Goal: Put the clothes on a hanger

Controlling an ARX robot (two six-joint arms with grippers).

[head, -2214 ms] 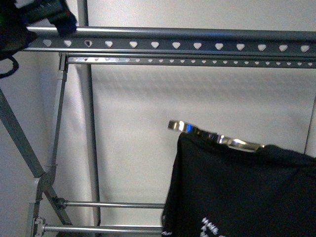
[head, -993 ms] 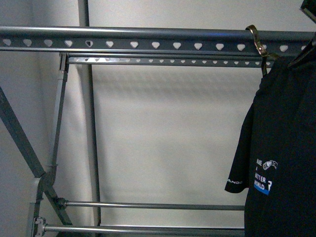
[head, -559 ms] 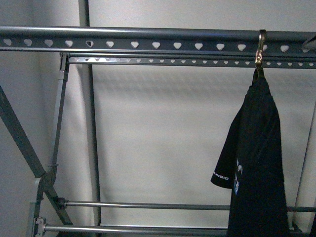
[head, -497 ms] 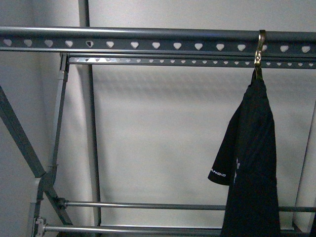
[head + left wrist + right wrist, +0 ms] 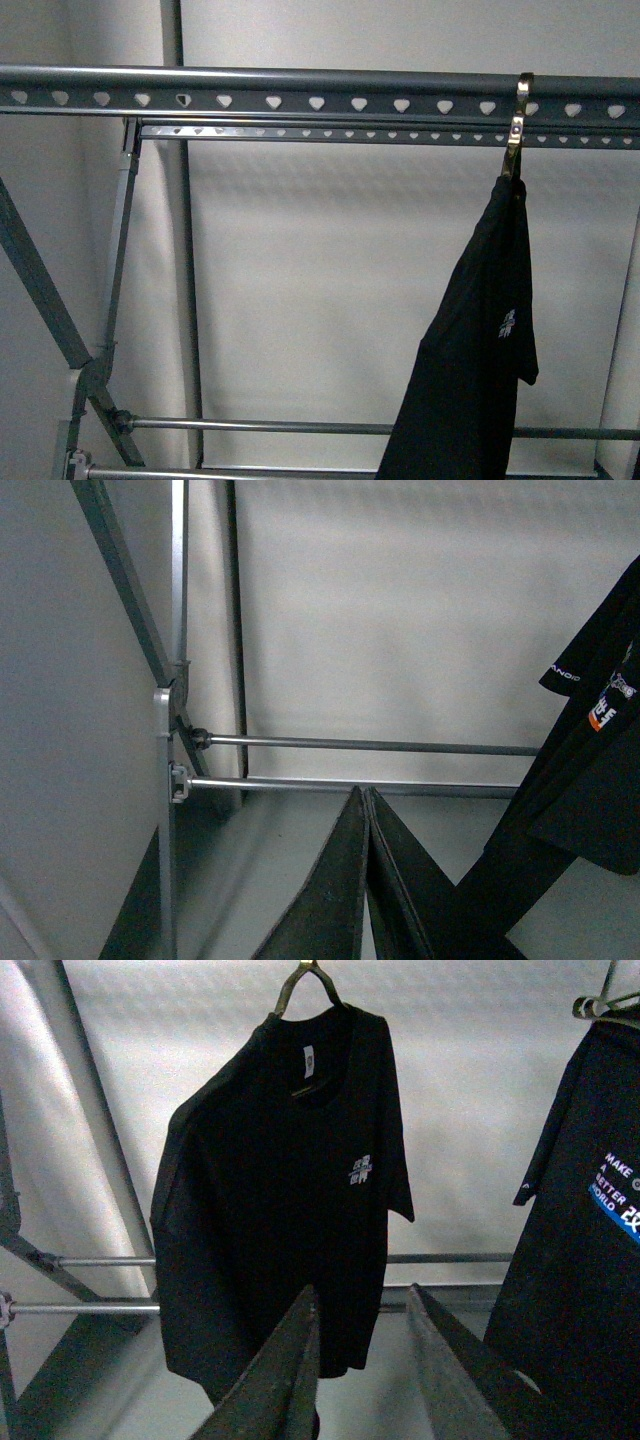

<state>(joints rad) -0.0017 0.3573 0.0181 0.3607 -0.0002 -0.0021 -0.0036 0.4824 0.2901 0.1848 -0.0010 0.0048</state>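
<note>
The black T-shirt hangs from a brass hook over the grey rack's top rail, which has a row of heart holes. It hangs free, turned edge-on, with its small chest logo showing. In the right wrist view the T-shirt hangs in front of my open, empty right gripper, which is apart from it. My left gripper is shut and empty, low by the rack's lower bars. A black shirt with sleeve lettering shows beside it; I cannot tell which shirt. Neither gripper is in the front view.
A second black shirt with blue and white lettering hangs on its own hanger beside the first. The rack's crossed leg and lower bars stand at the left and low. A white wall is behind.
The shirt went from being held low to hanging by its hook on the top rail. Since then it has swung and turned edge-on. The arm at the top left has left the front view.
</note>
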